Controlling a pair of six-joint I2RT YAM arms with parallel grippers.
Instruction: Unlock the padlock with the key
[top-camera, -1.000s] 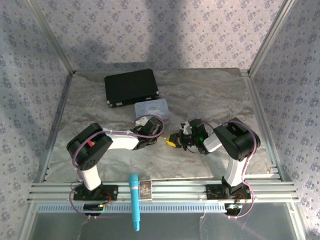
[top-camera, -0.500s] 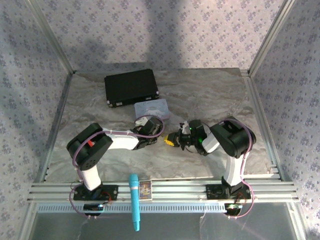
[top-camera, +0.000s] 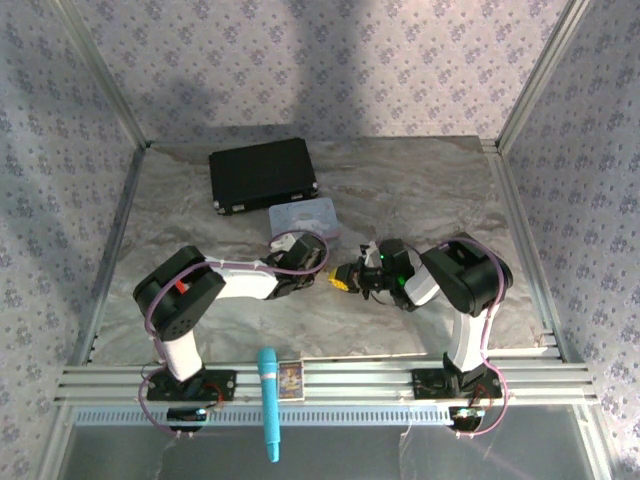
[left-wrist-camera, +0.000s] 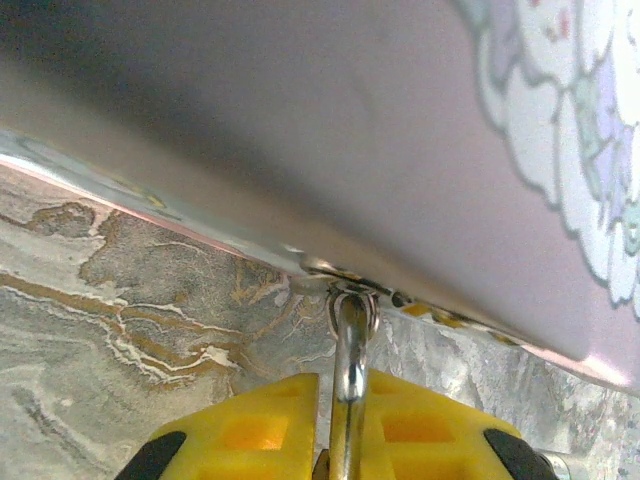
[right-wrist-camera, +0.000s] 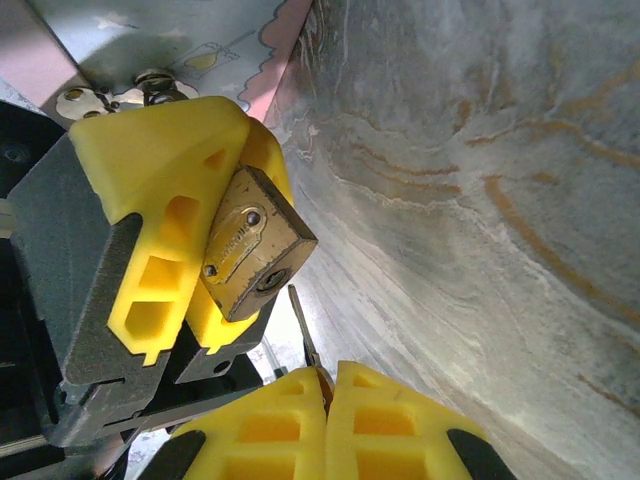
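The brass padlock (right-wrist-camera: 250, 245) is clamped between the yellow fingers (right-wrist-camera: 150, 170) of my left gripper (top-camera: 322, 272), keyhole end facing my right gripper. In the left wrist view its silvery shackle (left-wrist-camera: 350, 340) rises between the shut left gripper (left-wrist-camera: 345, 385) and reaches the edge of the pastel tin (left-wrist-camera: 400, 130). My right gripper (right-wrist-camera: 330, 375) is shut on the key (right-wrist-camera: 303, 325). The thin blade sticks out toward the keyhole, its tip just below it and apart from it. In the top view the right gripper (top-camera: 348, 281) nearly meets the left one at mid-table.
The pastel tin (top-camera: 304, 218) lies just behind the left gripper, with a black case (top-camera: 262, 172) farther back. A blue marker (top-camera: 268, 400) and a small card (top-camera: 290, 378) lie on the front rail. Marbled table (top-camera: 420, 190) stretches to the right.
My right gripper has edged left with the key, closing the gap to the padlock. The left arm has stayed still.
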